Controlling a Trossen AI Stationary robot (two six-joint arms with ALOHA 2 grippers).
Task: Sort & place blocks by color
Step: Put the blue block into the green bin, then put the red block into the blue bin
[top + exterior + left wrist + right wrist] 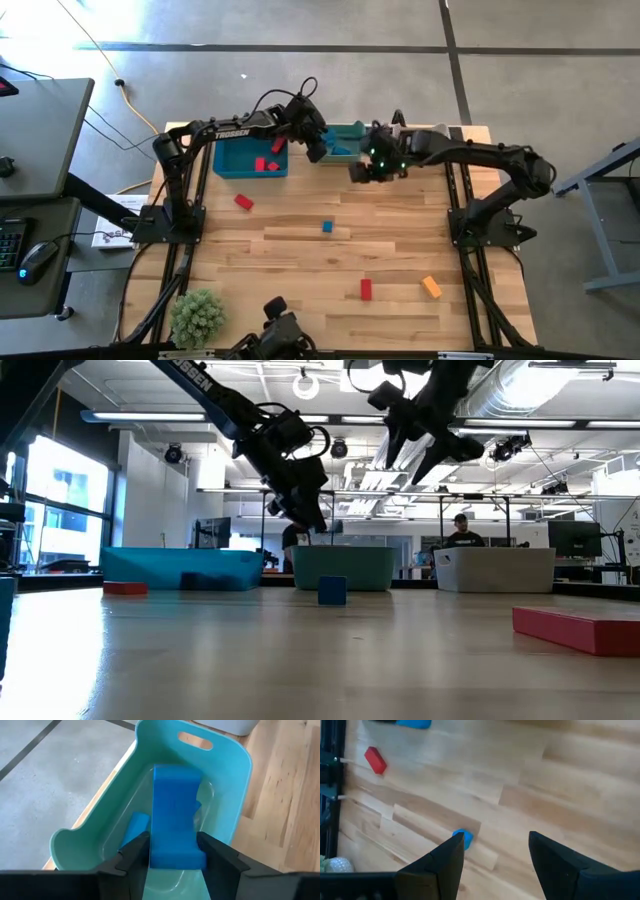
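Note:
My left gripper [172, 845] hangs over the teal bin [230, 775] at the table's far edge, shut on a blue bar block [175, 810]. Another blue block [136, 827] lies on that bin's floor. In the blue bin [228, 160] lie three red blocks [268, 163]. My right gripper [365, 172] is open and holds nothing, high above the table in front of the teal bin. Loose on the table lie a red block [243, 201], a blue cube [327, 227], another red block [366, 289] and an orange block [431, 287]. My left gripper pinches the blue bar's near end [172, 860] between its two fingers, one on each long side. The fingers slant down from the table's left over the bin. The bar reaches forward past the fingertips, along the fingers, clear of the bin's floor.
A white-grey bin [495, 570] stands to the right of the teal bin, partly under my right arm. A small green plant [197, 315] sits at the near left corner. The table's middle holds only the scattered blocks.

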